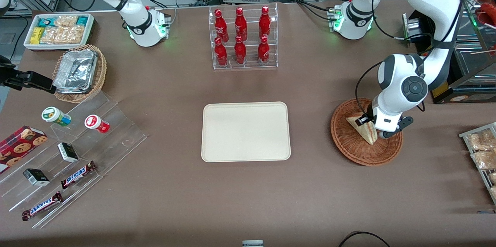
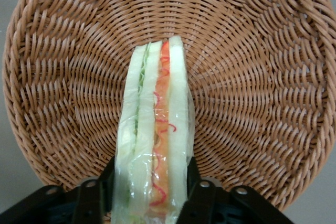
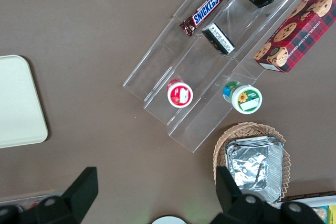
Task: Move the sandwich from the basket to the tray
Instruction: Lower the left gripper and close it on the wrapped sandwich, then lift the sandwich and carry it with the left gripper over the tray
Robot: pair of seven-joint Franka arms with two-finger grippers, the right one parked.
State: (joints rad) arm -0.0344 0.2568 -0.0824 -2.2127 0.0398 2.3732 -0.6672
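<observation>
The reddish-brown wicker basket (image 1: 350,150) (image 2: 252,77) stands on the table toward the working arm's end, level with the tray. In it is the sandwich (image 1: 365,130) (image 2: 155,145), a plastic-wrapped wedge of white bread standing on edge with orange and green filling showing. My left gripper (image 1: 368,121) (image 2: 152,203) reaches down into the basket and is shut on the sandwich, a black finger (image 2: 202,198) pressed against each bread face. The cream-beige tray (image 1: 245,131) (image 3: 18,103) lies bare at the table's middle.
An acrylic rack of red bottles (image 1: 243,38) stands farther from the camera than the tray. Toward the parked arm's end are a stepped acrylic stand (image 1: 77,150) with snacks, a tan basket of foil containers (image 1: 79,72) and a white snack bin (image 1: 58,30). A wire rack of packets (image 1: 480,154) borders the working arm's end.
</observation>
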